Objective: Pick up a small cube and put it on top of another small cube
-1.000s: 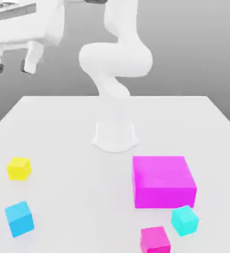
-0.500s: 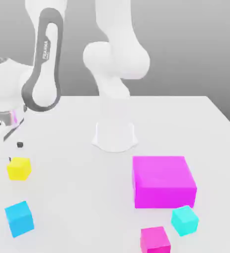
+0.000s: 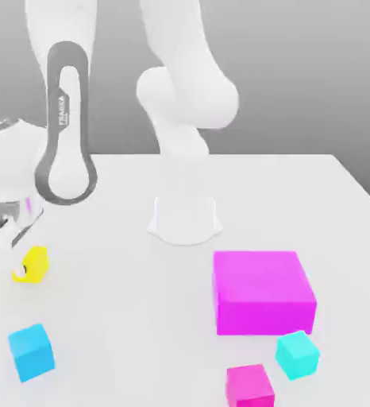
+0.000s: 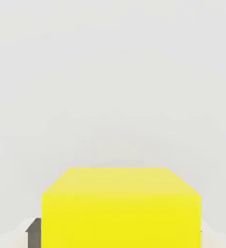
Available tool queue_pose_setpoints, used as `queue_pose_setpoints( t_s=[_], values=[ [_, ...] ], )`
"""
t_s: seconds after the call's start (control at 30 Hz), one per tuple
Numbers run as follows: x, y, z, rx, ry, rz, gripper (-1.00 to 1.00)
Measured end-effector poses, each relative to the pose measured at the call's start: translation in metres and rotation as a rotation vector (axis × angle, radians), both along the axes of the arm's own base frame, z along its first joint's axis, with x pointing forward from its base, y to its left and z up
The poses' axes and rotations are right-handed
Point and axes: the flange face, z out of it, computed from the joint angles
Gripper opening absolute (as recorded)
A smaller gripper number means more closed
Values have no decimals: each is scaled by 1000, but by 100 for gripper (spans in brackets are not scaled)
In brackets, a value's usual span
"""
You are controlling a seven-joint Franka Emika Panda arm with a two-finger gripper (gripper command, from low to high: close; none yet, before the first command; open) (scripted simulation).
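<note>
The small cube (image 3: 33, 265) is bright yellow and sits tilted at the exterior view's left side of the white table (image 3: 125, 318). My gripper (image 3: 23, 256) reaches down from the hand just above it and is shut on this cube. In the hand view the small cube (image 4: 121, 203) sits close up between my fingers, with a dark pad (image 4: 33, 232) against its side. The other small cube (image 3: 297, 354), turquoise, rests on the table at the front of the exterior view's right, far from my gripper.
A big magenta block (image 3: 261, 291) stands just behind the turquoise cube, and a small magenta cube (image 3: 249, 386) lies beside it at the front edge. A sky-blue cube (image 3: 31, 351) sits in front of the yellow one. The arm's white base (image 3: 185, 219) stands mid-table.
The arm has swung down from high at the exterior view's left to the yellow cube. The fingers have shut on it, and the cube now sits tilted.
</note>
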Motion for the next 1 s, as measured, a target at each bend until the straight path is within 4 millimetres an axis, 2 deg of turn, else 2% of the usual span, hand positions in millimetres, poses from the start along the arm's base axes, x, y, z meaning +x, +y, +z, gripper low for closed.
queue_pose_setpoints(
  t_s=[0.03,0.07,0.2,0.33,0.47,0.6,0.67,0.73,0.77,0.8,0.93,0.97,1.0],
  values=[
    [0,1,9,1,0,-1,-100],
    [9,6,16,1,-1,22,-100],
    [92,64,28,2,2,242,-100],
    [163,146,36,2,4,462,-100],
    [210,247,45,2,5,680,-100],
    [229,361,55,2,4,897,-100],
    [227,420,61,2,2,1006,-100],
    [216,479,67,2,1,1114,-100],
    [214,491,65,1,0,1131,-100],
    [215,494,58,1,-1,1134,-100],
    [215,496,14,0,-1,1135,-100],
    [214,496,7,1,-1,1135,100],
    [214,496,7,1,-1,1135,100]
  ],
)
